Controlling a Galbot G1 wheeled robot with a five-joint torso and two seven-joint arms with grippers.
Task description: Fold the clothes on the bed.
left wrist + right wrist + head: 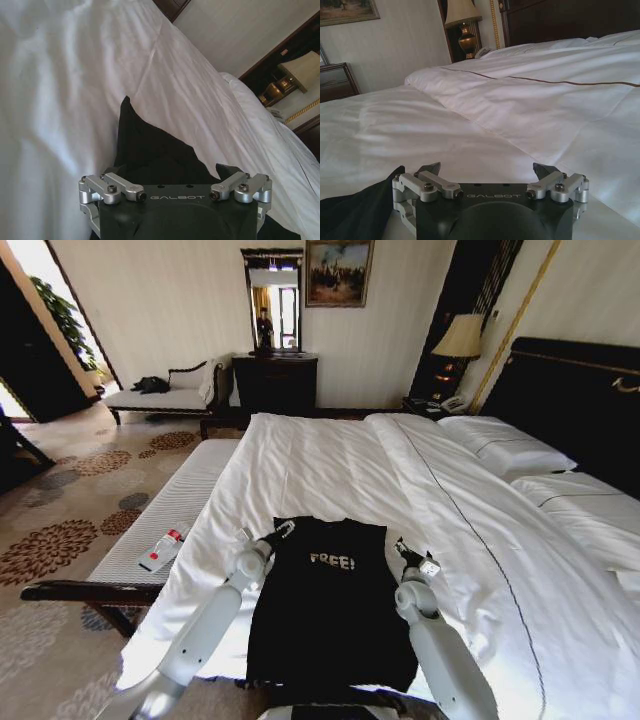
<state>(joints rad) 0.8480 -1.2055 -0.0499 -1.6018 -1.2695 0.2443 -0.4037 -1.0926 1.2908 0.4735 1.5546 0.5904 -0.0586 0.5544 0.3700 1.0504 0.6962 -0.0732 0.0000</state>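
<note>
Black T-shirt (325, 610) lies flat at the bed's (330, 465) near side edge; left claw (284, 530) and right claw (405, 552) gape open at its far corners

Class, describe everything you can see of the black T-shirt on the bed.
The black T-shirt looks like soft cotton, with white "FREE!" lettering across the chest. It lies flat on the white duvet at the bed's near side edge, sleeves apparently tucked in, forming a long rectangle. The left claw sits open at its far left corner, where the left wrist view shows a raised fabric peak. The right claw sits open beside its far right corner.
</note>
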